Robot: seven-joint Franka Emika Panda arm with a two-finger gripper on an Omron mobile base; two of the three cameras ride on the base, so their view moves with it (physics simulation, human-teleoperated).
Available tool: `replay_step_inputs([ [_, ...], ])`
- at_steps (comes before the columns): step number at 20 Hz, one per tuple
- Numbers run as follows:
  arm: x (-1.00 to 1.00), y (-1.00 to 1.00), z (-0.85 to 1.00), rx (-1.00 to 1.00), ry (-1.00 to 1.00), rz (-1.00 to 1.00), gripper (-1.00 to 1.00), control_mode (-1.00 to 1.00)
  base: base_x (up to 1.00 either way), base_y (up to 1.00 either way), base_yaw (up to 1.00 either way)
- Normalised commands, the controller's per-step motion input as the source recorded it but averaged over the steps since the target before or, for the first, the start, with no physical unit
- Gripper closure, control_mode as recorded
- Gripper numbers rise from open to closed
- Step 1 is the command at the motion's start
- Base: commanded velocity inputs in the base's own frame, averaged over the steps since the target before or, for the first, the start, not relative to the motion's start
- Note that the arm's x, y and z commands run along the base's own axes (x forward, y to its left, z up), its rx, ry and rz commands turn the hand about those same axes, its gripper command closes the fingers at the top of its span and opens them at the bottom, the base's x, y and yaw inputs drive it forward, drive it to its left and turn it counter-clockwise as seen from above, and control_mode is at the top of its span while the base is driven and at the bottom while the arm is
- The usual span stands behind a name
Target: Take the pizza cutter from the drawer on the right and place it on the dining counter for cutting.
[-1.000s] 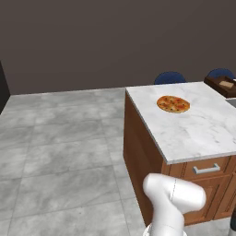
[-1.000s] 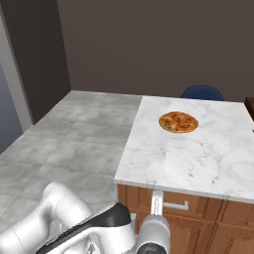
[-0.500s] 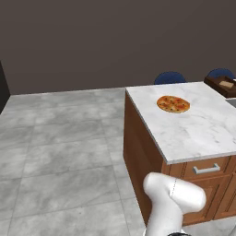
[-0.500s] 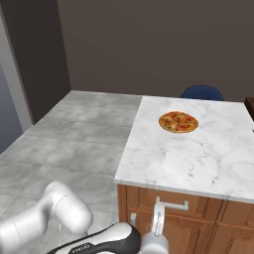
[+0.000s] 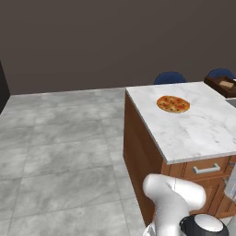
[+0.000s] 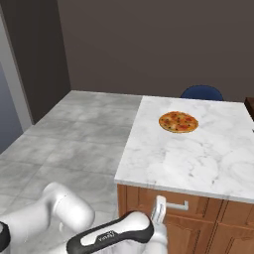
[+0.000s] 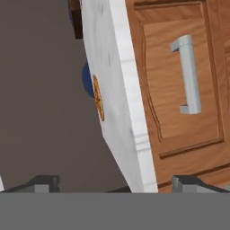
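In the hand view, the white-grey marble tabletop (image 7: 117,90) crosses the middle; the brown wooden drawer (image 7: 179,76) with its silver bar handle (image 7: 188,74) fills the upper right, shut. The hand (image 7: 117,182) at the bottom stands wide and empty, apart from the drawer.
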Motion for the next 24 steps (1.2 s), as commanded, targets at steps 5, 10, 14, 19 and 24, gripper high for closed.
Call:
replay_step_inputs([
  [5, 0.24, -0.20, -0.28, 0.07, -0.04, 0.00, -1.00, -1.00, 0.00, 0.00, 0.00],
  [10, 0.01, -0.35, -0.43, 0.02, -0.04, 0.00, -1.00, -1.00, 0.00, 0.00, 0.00],
  [14, 0.05, -0.22, -0.47, 0.00, -0.08, 0.00, -1.00, -1.00, 0.00, 0.00, 0.00],
  [19, 0.02, -0.04, -0.24, 0.00, -0.05, 0.00, -1.00, -1.00, 0.00, 0.00, 0.00],
  [24, 0.11, 0.01, -0.18, 0.00, -0.03, 0.00, -1.00, -1.00, 0.00, 0.00, 0.00],
])
